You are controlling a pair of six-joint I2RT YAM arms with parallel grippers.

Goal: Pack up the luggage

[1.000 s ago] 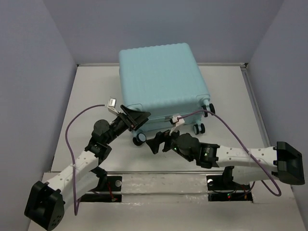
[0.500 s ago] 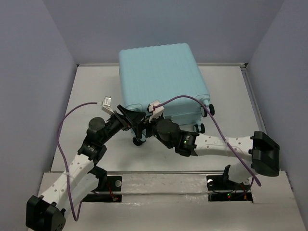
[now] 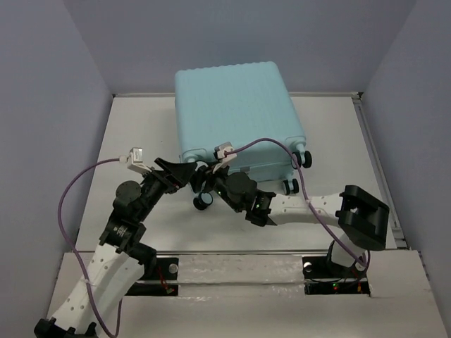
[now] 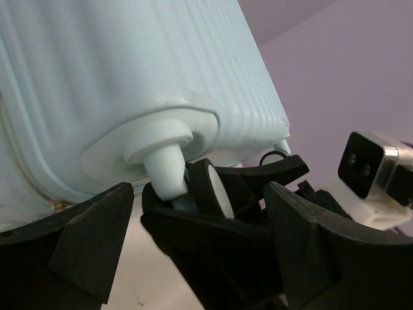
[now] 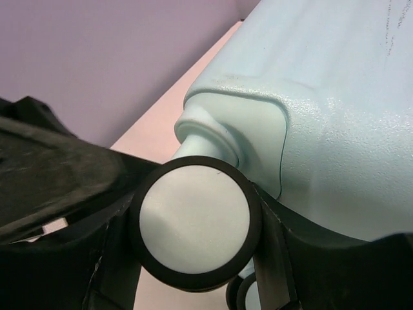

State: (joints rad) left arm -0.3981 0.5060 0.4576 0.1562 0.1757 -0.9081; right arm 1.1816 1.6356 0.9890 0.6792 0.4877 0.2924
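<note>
Hidden: the luggage (image 3: 236,105)'s near-left wheel (image 4: 211,187), covered from above by left arm (image 3: 106,246) and right arm (image 3: 310,208)
Luggage: flat on the surface (image 3: 134,134), far middle, wheels toward the arms
Arms: both reach inward, meeting at that corner
Left gripper (image 4: 197,200): spread wide around the wheel's stem, contact unclear
Right gripper (image 5: 193,213): partly closed, fingers (image 5: 284,271) against both sides of the wheel

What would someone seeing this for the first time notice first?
The big pale aqua luggage fills the far middle of the table. At its near-left corner both arms converge on one spinner wheel. The right pincer straddles it, so the wheel fills the right wrist view, while the open left pincer frames it from the left.
</note>
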